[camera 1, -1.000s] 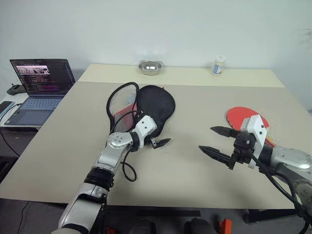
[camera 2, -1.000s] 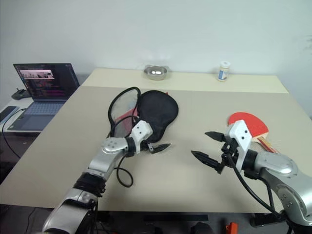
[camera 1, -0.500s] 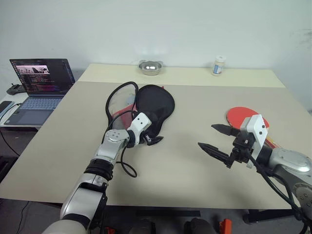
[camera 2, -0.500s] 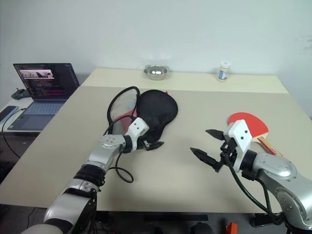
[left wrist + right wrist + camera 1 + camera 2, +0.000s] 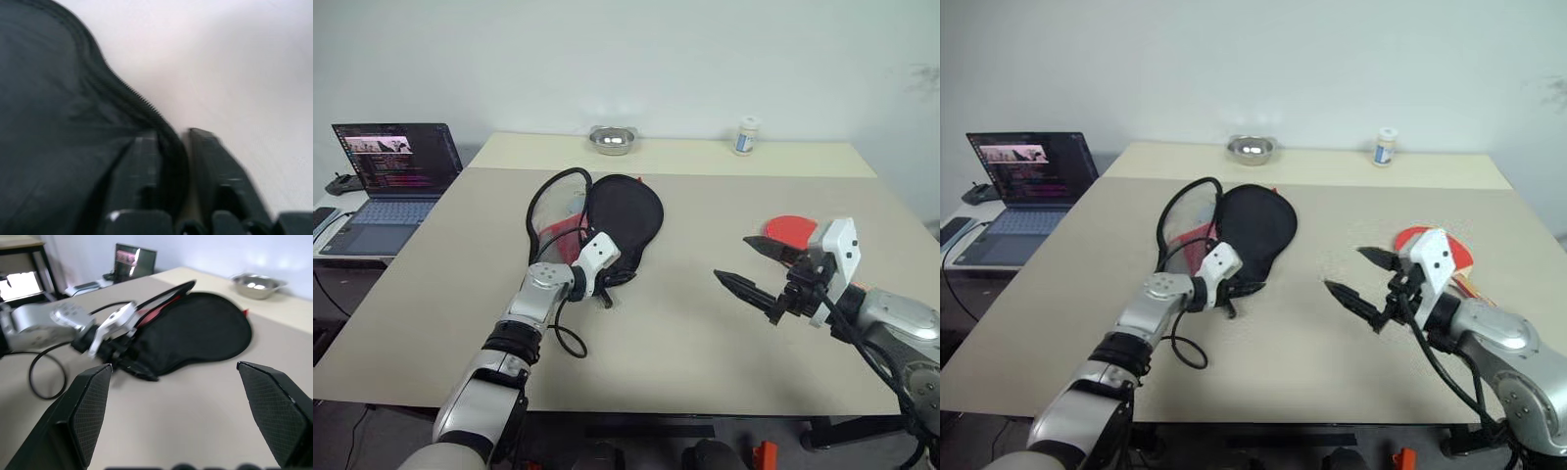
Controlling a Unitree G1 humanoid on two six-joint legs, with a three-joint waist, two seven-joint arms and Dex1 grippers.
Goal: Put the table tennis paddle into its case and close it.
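Note:
The case [image 5: 624, 213] lies left of the table's middle, black side up, with its see-through mesh flap [image 5: 554, 211] folded open to the left. My left gripper [image 5: 610, 285] is at the case's narrow near end, shut on its zip edge; in the left wrist view the black fingers [image 5: 146, 164] pinch the case's edge [image 5: 168, 147]. The table tennis paddle [image 5: 789, 229] lies red face up at the right, partly hidden behind my right gripper [image 5: 736, 260]. That gripper hovers above the table with its jaws wide open and nothing in them, pointing toward the case [image 5: 195, 330].
An open laptop [image 5: 396, 162] stands on a side table to the left. A steel bowl [image 5: 612, 140] and a small white bottle [image 5: 744, 135] stand along the table's far edge. A black cable [image 5: 570, 338] loops from my left arm onto the table.
My left gripper stood open at the case's narrow end and has now closed on its edge. The right gripper has hardly moved and stays open.

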